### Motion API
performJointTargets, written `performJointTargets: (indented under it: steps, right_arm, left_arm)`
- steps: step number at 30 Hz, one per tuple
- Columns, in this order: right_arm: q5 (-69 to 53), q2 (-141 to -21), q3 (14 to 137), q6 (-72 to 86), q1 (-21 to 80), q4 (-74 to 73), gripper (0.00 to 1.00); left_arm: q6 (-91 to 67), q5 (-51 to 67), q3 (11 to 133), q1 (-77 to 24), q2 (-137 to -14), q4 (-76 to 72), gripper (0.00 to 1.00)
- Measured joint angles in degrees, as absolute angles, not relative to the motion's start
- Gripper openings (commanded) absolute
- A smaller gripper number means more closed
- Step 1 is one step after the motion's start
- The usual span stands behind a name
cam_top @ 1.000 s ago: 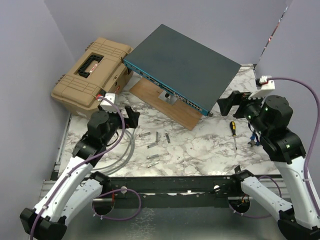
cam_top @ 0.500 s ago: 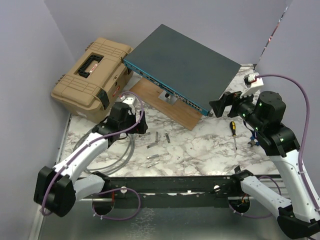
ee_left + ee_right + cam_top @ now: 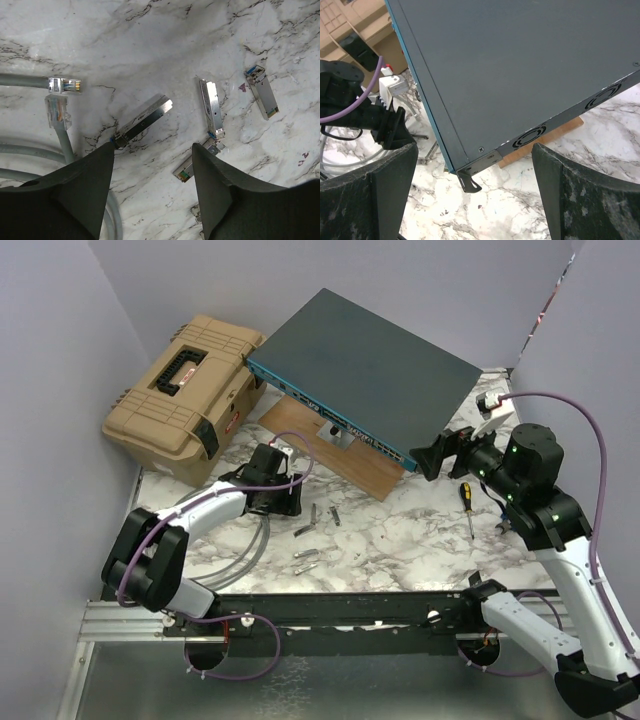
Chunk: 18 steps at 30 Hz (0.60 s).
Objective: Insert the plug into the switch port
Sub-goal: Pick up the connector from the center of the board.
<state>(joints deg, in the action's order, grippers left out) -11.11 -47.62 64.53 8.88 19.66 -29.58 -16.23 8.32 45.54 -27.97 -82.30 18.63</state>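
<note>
Switch: large flat dark grey-teal metal switch (image 3: 365, 365), blue socket face above a wooden board (image 3: 335, 455), toward your marble counter's (image 3: 400, 530) far edge.
Plug: clear plastic plug (image 3: 64, 85) on grey cable (image 3: 27, 80), lying left of the middle.
Left arm: your left gripper (image 3: 152, 150) spread over silver modules (image 3: 142, 120).
Right arm: your right gripper (image 3: 474, 146) spread, empty, by the switch's right corner.

Open passage over the middle of the surface (image 3: 400, 540), broken only by scattered metal modules (image 3: 212, 107) and a screwdriver (image 3: 467, 508); walled at the back by switch (image 3: 370, 360), wooden board (image 3: 335, 455) and toolbox (image 3: 180, 385); crowded by grey cable (image 3: 62, 135) beside the left tool (image 3: 152, 150)
</note>
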Motion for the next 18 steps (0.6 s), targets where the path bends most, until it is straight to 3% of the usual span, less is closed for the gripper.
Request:
performJointTargets:
  steps: [11, 15, 18]
  right_arm:
    - [-11.8, -47.6, 63.7, 7.4, 19.7, -29.6, 1.00]
    - [-12.0, -47.9, 63.7, 6.9, 19.7, -29.6, 1.00]
    - [-12.1, -48.0, 63.4, 6.6, 19.7, -29.6, 1.00]
  left_arm:
    - [-14.8, 7.1, 45.5, -28.5, -84.8, 17.2, 0.61]
    - [-14.5, 6.5, 45.7, -28.5, -85.7, 15.9, 0.53]
    - [-14.6, 6.4, 46.0, -28.5, -86.2, 15.0, 0.52]
